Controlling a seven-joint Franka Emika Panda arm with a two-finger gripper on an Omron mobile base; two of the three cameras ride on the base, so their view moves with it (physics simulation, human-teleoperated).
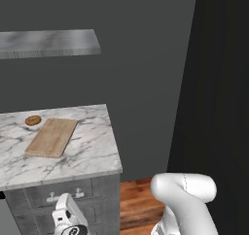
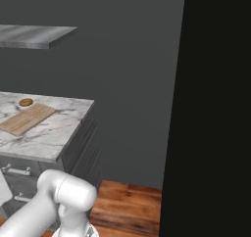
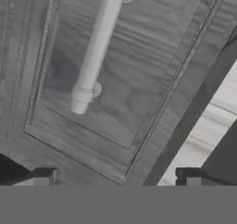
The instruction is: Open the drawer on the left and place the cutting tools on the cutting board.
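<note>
Your end effector (image 3: 118, 179) sits right in front of a grey wood-grain drawer (image 3: 115, 75) front, its two dark fingertips (image 3: 44, 176) spread wide apart with nothing between them. In the hand view the silver bar handle (image 3: 95, 52) of that front runs slantwise above the left fingertip, not touching either one, and the drawer front is flush and shut. From this close you cannot tell for sure whether it is the uppermost front or the one below it. To the side of the cabinet edge you see a strip of the white marble table top.

In the left base view the cutting board (image 1: 52, 137) lies flat on the marble table (image 1: 87, 156), near the table's back left part, with nothing on it. A small round brown pastry (image 1: 33, 120) sits on a little white dish just beside the board's far left corner, close to it but not on it. Below the table edge you see the cabinet's drawer fronts (image 1: 63, 195), and the arm's wrist (image 1: 68, 219) is down low in front of them. A grey shelf (image 1: 48, 42) hangs on the dark wall above the table.

In the right base view the same cutting board (image 2: 27, 118) and pastry (image 2: 25, 102) lie on the table (image 2: 59, 133), and two silver handles (image 2: 17, 171) show on the cabinet front below.
</note>
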